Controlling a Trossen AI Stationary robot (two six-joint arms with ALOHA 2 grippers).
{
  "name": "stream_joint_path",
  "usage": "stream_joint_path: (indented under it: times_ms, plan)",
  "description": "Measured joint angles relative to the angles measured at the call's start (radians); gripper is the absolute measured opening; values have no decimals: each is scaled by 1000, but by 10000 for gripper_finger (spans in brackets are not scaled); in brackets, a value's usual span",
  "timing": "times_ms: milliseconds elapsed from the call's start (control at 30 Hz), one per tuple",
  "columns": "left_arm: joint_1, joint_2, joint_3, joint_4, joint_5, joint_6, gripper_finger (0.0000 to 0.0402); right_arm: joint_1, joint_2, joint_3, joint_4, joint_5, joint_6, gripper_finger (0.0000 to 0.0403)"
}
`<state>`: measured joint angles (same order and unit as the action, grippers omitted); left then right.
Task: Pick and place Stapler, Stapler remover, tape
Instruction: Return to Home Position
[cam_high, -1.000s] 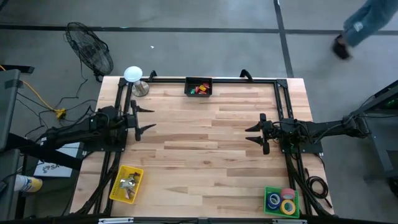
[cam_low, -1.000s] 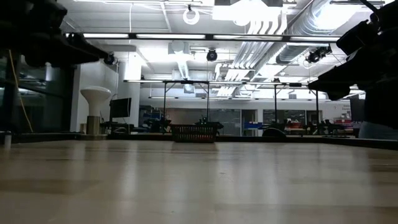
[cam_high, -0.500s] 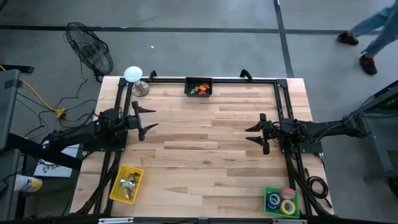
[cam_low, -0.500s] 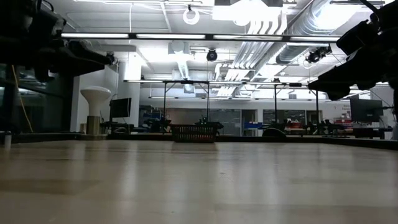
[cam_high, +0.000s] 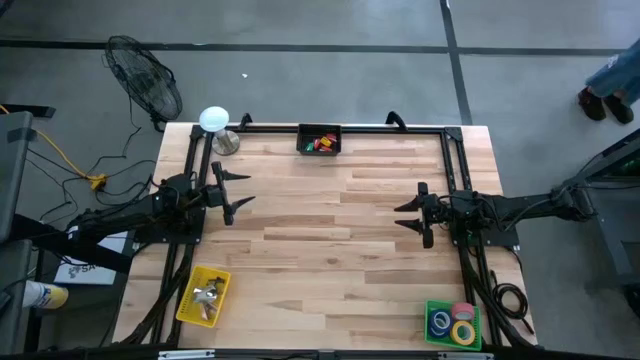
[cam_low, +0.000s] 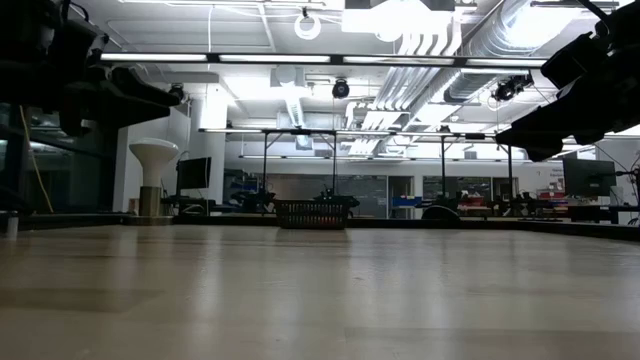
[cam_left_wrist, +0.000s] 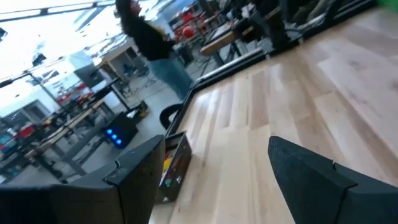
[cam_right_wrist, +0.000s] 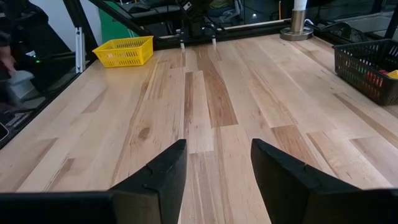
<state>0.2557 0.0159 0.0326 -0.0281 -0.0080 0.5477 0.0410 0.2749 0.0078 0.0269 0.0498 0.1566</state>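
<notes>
The table (cam_high: 330, 250) is showing off pale blond wood, its planks running in stripes with a few darker brown streaks mixed in. Down at 7 o'clock the yellow bin (cam_high: 189, 304) is popping bright, with silvery pieces (cam_high: 207, 294) glinting inside it. Over at 5 o'clock the green bin (cam_high: 430, 306) is showing a blue tape (cam_high: 441, 322), a yellow tape (cam_high: 463, 332) and a pink tape (cam_high: 463, 312). Up at 12 o'clock the black bin (cam_high: 302, 140) is showing small bits (cam_high: 320, 144) in red, green and yellow. The left gripper (cam_high: 245, 190) and right gripper (cam_high: 400, 215) are both looking matte black. Out at 9 o'clock a yellow cable (cam_high: 60, 150) is snaking over the plain grey floor (cam_high: 300, 80).
</notes>
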Motion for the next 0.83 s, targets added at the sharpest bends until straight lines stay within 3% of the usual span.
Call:
stream_joint_path:
  times_ms: [133,833]
  plan:
    - [0,1,-1,15,-47,1,281,0,0,0,0,0,0,172]
    - [0,1,-2,25,-36,0,282,0,0,0,0,0,0,171]
